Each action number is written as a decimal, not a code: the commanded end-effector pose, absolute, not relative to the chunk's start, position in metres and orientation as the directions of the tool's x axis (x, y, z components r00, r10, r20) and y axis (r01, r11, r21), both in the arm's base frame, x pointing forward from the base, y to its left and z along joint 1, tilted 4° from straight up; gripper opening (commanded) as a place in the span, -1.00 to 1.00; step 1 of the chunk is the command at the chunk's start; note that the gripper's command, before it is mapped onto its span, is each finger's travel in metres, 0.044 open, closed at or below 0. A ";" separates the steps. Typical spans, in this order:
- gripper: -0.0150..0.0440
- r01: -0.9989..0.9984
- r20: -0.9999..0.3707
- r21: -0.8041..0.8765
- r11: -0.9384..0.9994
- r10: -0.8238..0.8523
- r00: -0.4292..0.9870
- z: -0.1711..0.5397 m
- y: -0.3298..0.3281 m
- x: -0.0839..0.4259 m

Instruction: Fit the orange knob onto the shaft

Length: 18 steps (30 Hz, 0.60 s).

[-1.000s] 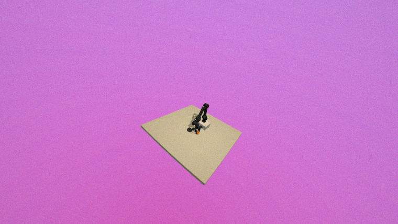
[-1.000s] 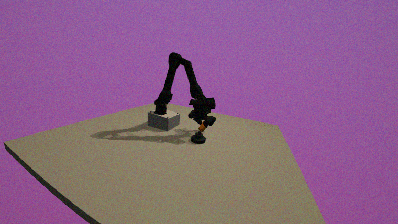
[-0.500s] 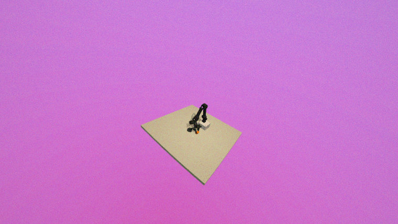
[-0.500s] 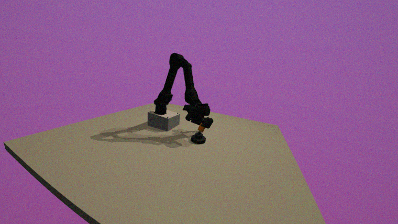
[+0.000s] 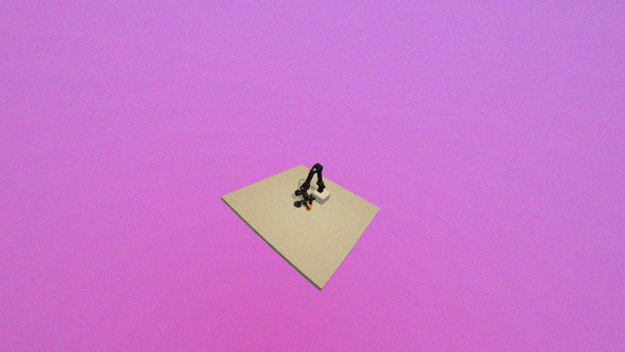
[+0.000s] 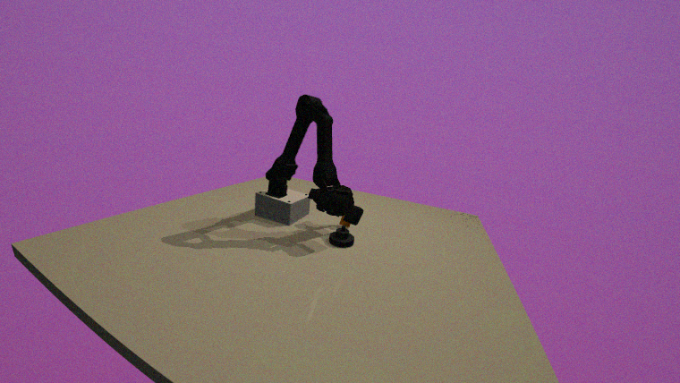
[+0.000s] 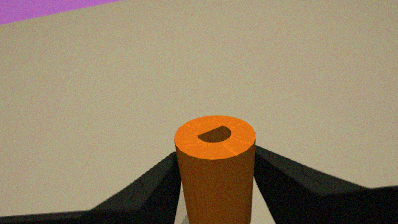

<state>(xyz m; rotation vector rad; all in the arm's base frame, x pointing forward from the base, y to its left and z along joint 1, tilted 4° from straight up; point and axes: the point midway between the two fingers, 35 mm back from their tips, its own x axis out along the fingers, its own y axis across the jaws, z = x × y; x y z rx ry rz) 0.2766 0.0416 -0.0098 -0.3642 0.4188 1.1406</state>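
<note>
The orange knob (image 5: pixel 309 207) (image 6: pixel 344 221) (image 7: pixel 216 187) is held between the fingers of my gripper (image 7: pixel 214 155), which is shut on its sides. In the wrist view its end face shows a D-shaped hole, with the flat edge toward the upper left and the round side toward the bottom. The dark round pedestal (image 5: pixel 297 204) (image 6: pixel 341 240) stands on the table. Its short shaft (image 6: pixel 342 229) points up. In the exterior view the knob appears just above and behind the shaft; in the top view it is right of the pedestal, apart from it. The shaft's flat side cannot be seen.
The arm's pale base block (image 5: pixel 321 195) (image 6: pixel 272 208) stands behind the pedestal in the exterior view. The black arm (image 5: pixel 309 177) (image 6: pixel 324 140) arches from it toward the pedestal. The beige table (image 5: pixel 306 244) (image 6: pixel 294 294) (image 7: pixel 100 100) carries the arm's shadows, and its edge shows at the wrist view's upper left.
</note>
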 end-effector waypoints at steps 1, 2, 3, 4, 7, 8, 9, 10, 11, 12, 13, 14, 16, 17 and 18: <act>0.20 -0.925 -0.496 -0.066 0.374 0.792 0.356 -0.010 0.042 0.277; 0.29 -0.925 -0.496 -0.066 0.374 0.792 0.356 -0.010 0.042 0.277; 0.38 -0.925 -0.496 -0.066 0.374 0.792 0.356 -0.010 0.042 0.277; 0.39 -0.925 -0.496 -0.066 0.374 0.792 0.356 -0.010 0.042 0.277; 0.39 -0.925 -0.496 -0.066 0.374 0.792 0.356 -0.010 0.042 0.277; 0.39 -0.925 -0.496 -0.066 0.374 0.792 0.356 -0.010 0.042 0.277; 0.39 -0.925 -0.496 -0.066 0.374 0.792 0.356 -0.010 0.042 0.277; 0.39 -0.925 -0.496 -0.066 0.374 0.792 0.356 -0.010 0.042 0.277; 0.39 -0.925 -0.496 -0.066 0.374 0.792 0.356 -0.010 0.042 0.277; 0.39 -0.925 -0.496 -0.066 0.374 0.792 0.356 -0.010 0.042 0.277; 0.39 -0.925 -0.496 -0.066 0.374 0.792 0.356 -0.010 0.042 0.277; 0.39 -0.925 -0.496 -0.066 0.374 0.792 0.356 -0.010 0.042 0.277; 0.39 -0.925 -0.496 -0.066 0.374 0.792 0.356 -0.010 0.042 0.277; 0.39 -0.925 -0.496 -0.066 0.374 0.792 0.356 -0.010 0.042 0.277; 0.39 -0.925 -0.496 -0.066 0.374 0.792 0.356 -0.010 0.042 0.277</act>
